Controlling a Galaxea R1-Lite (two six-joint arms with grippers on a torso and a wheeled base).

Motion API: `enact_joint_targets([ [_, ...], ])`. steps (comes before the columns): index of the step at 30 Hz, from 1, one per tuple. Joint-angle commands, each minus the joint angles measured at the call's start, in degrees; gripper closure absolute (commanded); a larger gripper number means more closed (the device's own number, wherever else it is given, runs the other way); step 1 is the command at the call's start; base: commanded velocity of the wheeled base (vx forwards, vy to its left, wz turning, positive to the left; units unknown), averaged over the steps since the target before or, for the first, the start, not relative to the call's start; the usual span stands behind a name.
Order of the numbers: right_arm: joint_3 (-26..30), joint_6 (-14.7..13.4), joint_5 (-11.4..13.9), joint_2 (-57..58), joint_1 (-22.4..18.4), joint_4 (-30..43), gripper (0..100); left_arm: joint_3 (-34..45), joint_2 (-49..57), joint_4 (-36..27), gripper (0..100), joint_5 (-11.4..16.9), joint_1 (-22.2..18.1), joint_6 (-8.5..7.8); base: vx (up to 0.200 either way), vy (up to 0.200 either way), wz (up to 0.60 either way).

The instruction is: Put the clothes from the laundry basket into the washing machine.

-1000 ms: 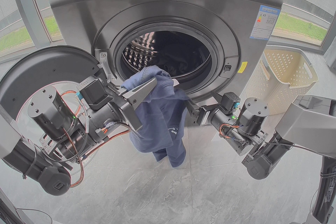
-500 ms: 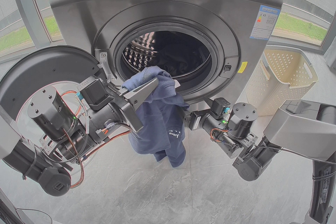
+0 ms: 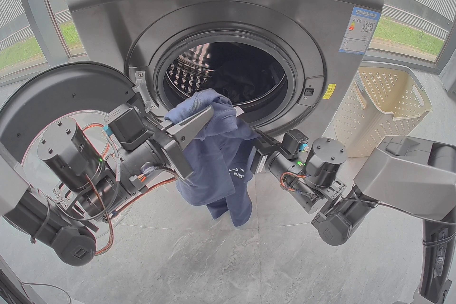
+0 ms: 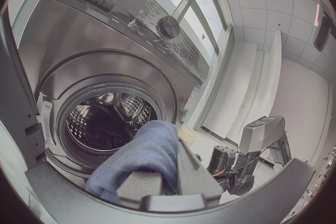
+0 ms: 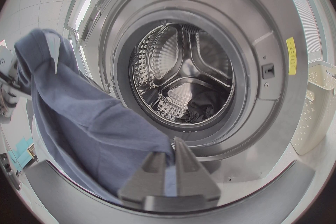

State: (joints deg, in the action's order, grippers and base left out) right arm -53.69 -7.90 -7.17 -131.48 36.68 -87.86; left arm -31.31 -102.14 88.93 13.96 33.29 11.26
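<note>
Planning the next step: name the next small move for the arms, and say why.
Probably keep the right gripper shut and open the left one for a new grip. The left gripper and right gripper are each shut on the blue garment, whose tail hangs below the opening's rim, outside the machine.

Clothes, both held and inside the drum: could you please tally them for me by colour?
blue garment: 1
dark heap: 1, the number of pieces in it cannot be told
Total: 2
</note>
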Motion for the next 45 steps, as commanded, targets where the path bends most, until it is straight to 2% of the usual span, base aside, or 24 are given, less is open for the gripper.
enact_joint_targets([
  [1,4.8,0.1,0.2,6.8,-0.1,-0.4,100,0.1,-0.7,-0.1,100,0.0,-0.2,0.07,0.000,0.000,0.00],
  [4,7.7,0.1,0.2,9.4,0.0,-0.6,100,-0.1,-0.9,0.0,100,-0.1,-0.3,0.07,0.000,0.000,0.00],
  [5,11.1,0.1,0.3,12.1,0.0,-0.6,100,-0.2,-1.0,0.0,100,-0.2,-0.4,0.07,0.000,0.000,0.00],
  [8,16.9,0.7,0.5,16.0,-0.6,-0.6,100,-0.3,-1.4,-0.1,100,-0.3,-0.5,0.16,0.000,0.000,0.00],
  [10,20.6,1.1,1.7,18.9,-0.9,-0.6,100,-0.4,-1.8,-0.1,100,-0.3,-1.3,-0.01,0.000,0.000,0.00],
  [12,22.0,0.8,2.3,21.3,-1.3,-0.7,100,-0.4,-2.0,-0.1,100,-0.3,-1.5,0.07,0.000,0.000,0.00],
  [19,21.2,0.8,2.3,25.0,-2.6,-0.7,100,-0.2,-2.1,0.0,100,-0.3,-0.9,-0.45,0.000,0.000,0.00],
  [36,19.8,0.7,2.4,28.5,-2.6,-0.7,100,2.0,-2.8,0.0,100,-0.4,0.6,-0.89,0.000,0.000,0.00],
  [37,19.7,0.7,2.4,28.7,-2.6,-0.7,100,2.3,-3.1,0.0,0,-0.4,0.6,-0.98,0.000,0.000,0.00],
  [43,19.2,0.8,2.9,30.4,-2.6,-0.6,100,3.3,-5.2,0.0,0,-0.4,0.5,-0.81,0.000,0.000,0.00],
  [45,19.3,0.8,3.1,30.8,-2.5,-0.6,100,4.4,-6.7,-0.1,0,-0.2,-0.1,-0.28,0.000,0.000,0.00],
])
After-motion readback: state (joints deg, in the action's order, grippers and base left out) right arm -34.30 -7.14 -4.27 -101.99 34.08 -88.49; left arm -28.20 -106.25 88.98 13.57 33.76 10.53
